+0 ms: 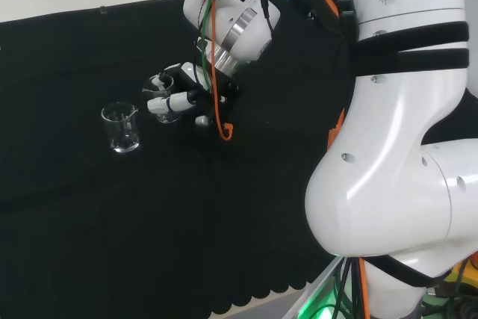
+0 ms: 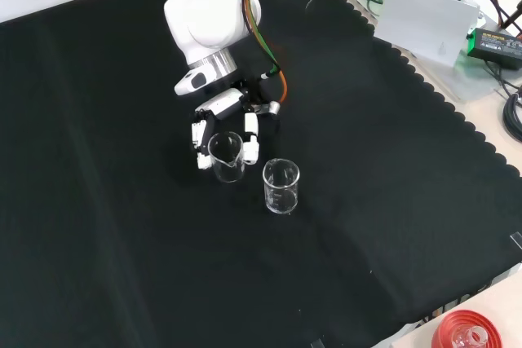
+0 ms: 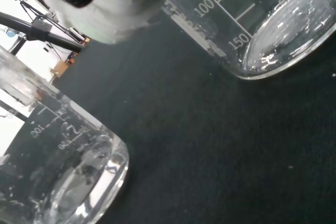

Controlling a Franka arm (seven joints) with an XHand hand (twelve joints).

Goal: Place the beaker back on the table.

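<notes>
- Hand [image 2: 222,124]: in the front view it comes down from the white arm [image 2: 210,20] at 12 o'clock and sits over the upper centre of the black cloth [image 2: 391,177] covering the tabletop.
- Fingers [image 2: 249,129]: curled round a clear glass beaker [image 2: 226,157], with black and white segments on both sides of its wall. In the head view the same beaker [image 1: 166,102] sits inside the fingers [image 1: 172,101], at about 7 o'clock from the wrist.
- Held beaker: upright, its spout rim visible in the front view. Whether its base touches the cloth cannot be told from the head or front views.
- Second beaker [image 2: 281,187]: clear glass, upright on the cloth, free of the hand. In the front view it stands just beside the held beaker, at about 4 o'clock from it, with a narrow gap between them. In the head view it [image 1: 122,127] lies at about 8 o'clock from the hand [image 1: 196,89].
- Wrist view: two clear beaker bases appear close up with printed graduation marks, one near [image 3: 58,177] and one farther [image 3: 273,30], with dark cloth between them. Which of the two is the held one cannot be told there.
- Contents: neither beaker plainly shows any liquid.
- An orange cable loop [image 1: 221,121] hangs from the wrist beside the hand.
</notes>
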